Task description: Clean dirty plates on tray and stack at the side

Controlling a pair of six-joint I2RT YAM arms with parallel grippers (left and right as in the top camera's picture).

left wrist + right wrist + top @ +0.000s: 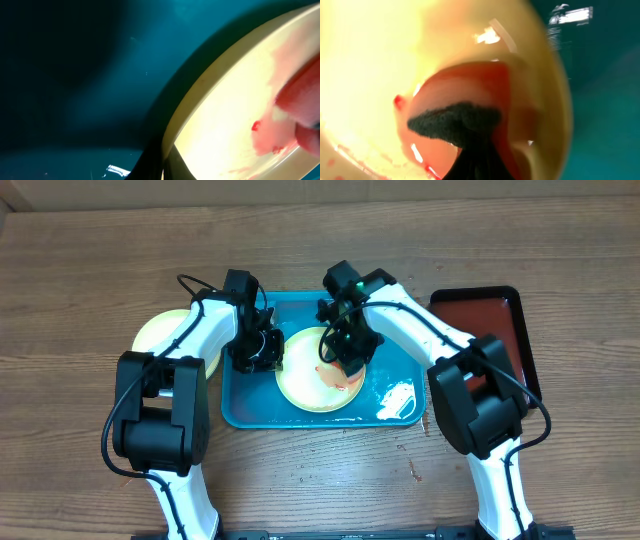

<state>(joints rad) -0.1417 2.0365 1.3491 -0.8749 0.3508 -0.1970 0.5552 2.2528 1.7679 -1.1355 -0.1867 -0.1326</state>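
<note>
A pale yellow-green plate (305, 385) with red sauce smears lies in the turquoise tray (250, 405). My left gripper (265, 355) is shut on the plate's left rim; in the left wrist view its dark fingers (162, 165) clamp the rim of the plate (230, 125). My right gripper (345, 360) is shut on a sauce-stained sponge with a dark scrub face (455, 120) and presses it on the plate (370, 60). Another pale plate (165, 330) lies on the table left of the tray, partly hidden by my left arm.
A dark red, black-rimmed tray (490, 320) lies at the right of the wooden table. A shiny wet patch (398, 398) sits in the turquoise tray's front right corner. The tray floor shows in both wrist views (75, 75) (605, 100).
</note>
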